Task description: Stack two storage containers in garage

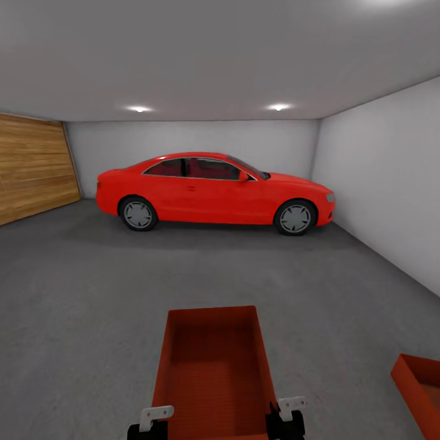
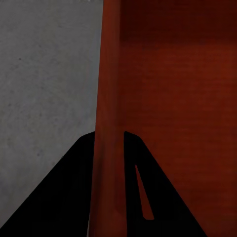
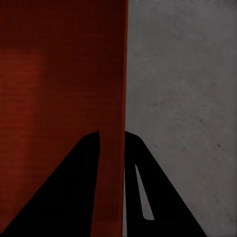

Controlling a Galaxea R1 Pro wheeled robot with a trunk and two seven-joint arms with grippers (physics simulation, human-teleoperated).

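An orange-red open-top storage container (image 1: 214,373) is held out in front of me over the dark grey garage floor (image 1: 91,305). My left gripper (image 1: 150,425) is shut on its left wall (image 2: 109,98), one black finger on each side. On the opposite wall (image 3: 118,98) my right gripper (image 1: 287,418) is shut the same way. A second storage container (image 1: 421,382) rests on the floor at the lower right, partly cut off by the picture's edge.
A red car (image 1: 214,192) is parked broadside across the back of the garage. A wooden garage door (image 1: 33,168) fills the left wall and a plain white wall (image 1: 391,183) runs along the right. Open concrete lies between me and the car.
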